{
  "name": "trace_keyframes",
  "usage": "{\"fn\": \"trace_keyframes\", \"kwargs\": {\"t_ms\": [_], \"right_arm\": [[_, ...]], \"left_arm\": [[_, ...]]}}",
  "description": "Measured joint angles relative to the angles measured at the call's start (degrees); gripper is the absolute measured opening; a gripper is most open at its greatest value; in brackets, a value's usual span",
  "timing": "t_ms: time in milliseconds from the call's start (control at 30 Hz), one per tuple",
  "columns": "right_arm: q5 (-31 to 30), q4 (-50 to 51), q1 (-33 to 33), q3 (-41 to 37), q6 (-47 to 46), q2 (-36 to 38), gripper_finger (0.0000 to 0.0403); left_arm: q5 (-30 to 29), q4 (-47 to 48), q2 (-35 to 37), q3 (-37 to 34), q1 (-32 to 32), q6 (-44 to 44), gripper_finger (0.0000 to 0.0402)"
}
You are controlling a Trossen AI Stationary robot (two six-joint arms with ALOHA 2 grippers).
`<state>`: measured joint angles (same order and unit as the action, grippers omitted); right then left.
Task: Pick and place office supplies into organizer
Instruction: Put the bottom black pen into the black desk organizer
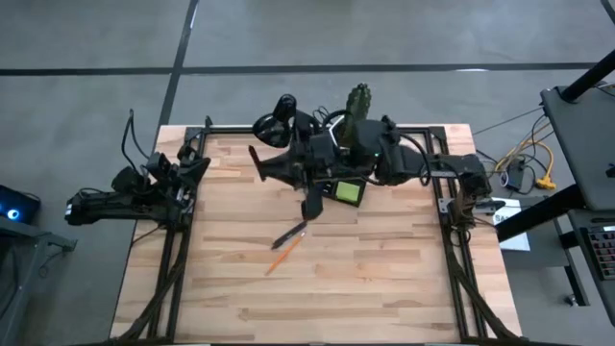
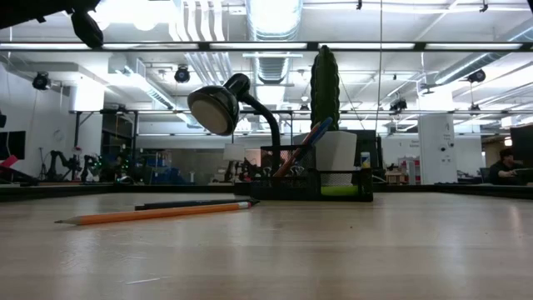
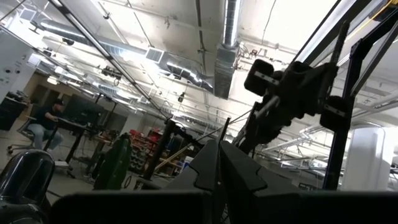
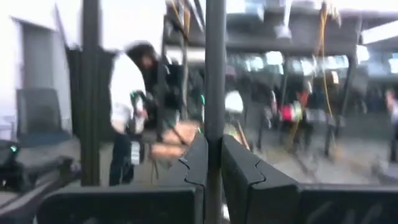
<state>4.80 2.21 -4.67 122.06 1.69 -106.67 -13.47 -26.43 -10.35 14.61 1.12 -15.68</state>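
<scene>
Table (image 1: 384,288): you see a pale wood top with a dark frame along both sides.
Right arm (image 1: 423,163): it reaches from the right edge across the far middle of the table, above the organizer.
Left arm (image 1: 125,197): it is folded at the left edge, well apart from the supplies.
Lamp (image 2: 218,108): it stands at the far edge, left of the organizer, head tilted downward.
Cactus (image 2: 325,79): it stands upright in a white pot behind the organizer.
Organizer (image 2: 333,187): you find it at the far middle; a lime-green pad (image 1: 348,191) sits in it, and pens lean in its left part.
Pencil (image 2: 150,215): orange, flat on the table near the centre.
Pen (image 2: 196,203): dark, flat, just behind the pencil.
Right gripper (image 4: 214,158): fingers closed together, holding a thin dark pen-like item.
Left gripper (image 3: 217,168): fingers closed together, holding nothing.
</scene>
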Motion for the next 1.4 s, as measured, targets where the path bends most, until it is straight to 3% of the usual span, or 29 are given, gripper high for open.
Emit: {"fn": "trace_keyframes", "kwargs": {"t_ms": [133, 300, 733, 1133, 1400], "right_arm": [[-0.31, -13.17, 0.35, -8.18, 3.27, 1.63, 0.0013], [-2.35, -25.77, 2.60, -21.26, -0.07, 4.71, 0.0013], [-18.72, -44.03, 4.26, -49.78, -5.62, 13.45, 0.0013], [-30.39, -55.36, 5.28, -66.17, -14.63, 15.28, 0.0013], [-41.03, -55.42, 5.51, -69.21, -16.52, 13.33, 0.0013]], "left_arm": [[0.00, 0.00, 0.04, 0.00, -0.01, 0.00, 0.0000], [0.00, 0.01, 0.04, 0.00, -0.01, -0.04, 0.0000], [0.00, 0.19, -0.07, 0.00, -0.02, -0.11, 0.0000], [0.00, 0.59, -0.11, 0.00, 0.00, -0.02, 0.0000], [0.00, 0.67, -0.15, 0.00, -0.02, 0.00, 0.0000]]}}
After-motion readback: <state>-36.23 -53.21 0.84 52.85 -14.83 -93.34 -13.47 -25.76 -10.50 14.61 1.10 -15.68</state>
